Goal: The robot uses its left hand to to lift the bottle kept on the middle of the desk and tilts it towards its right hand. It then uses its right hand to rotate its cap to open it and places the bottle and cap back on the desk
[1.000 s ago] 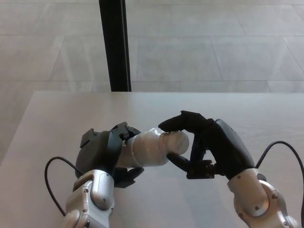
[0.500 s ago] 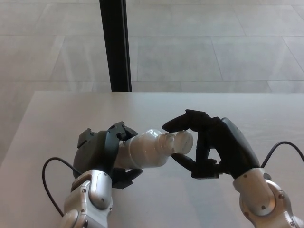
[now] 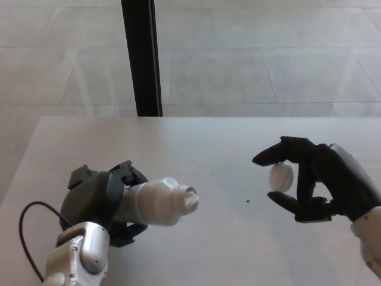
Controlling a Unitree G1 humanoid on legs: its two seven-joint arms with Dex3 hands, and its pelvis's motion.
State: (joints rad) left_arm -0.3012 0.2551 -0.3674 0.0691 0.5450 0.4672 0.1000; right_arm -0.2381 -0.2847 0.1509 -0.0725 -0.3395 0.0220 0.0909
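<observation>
Above the pale wooden desk (image 3: pixel 226 143), the black left hand (image 3: pixel 98 199) grips the white plastic bottle (image 3: pixel 156 201) tilted rightward with its neck open, while well to the right the black right hand (image 3: pixel 315 179) pinches what looks like the round white cap (image 3: pixel 280 177).

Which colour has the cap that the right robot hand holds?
White, like the bottle. The cap shows clearly in the head view.

Pale desk (image 3: pixel 208 137) before grey tiled floor (image 3: pixel 256 53), black post (image 3: pixel 141 56) behind.
</observation>
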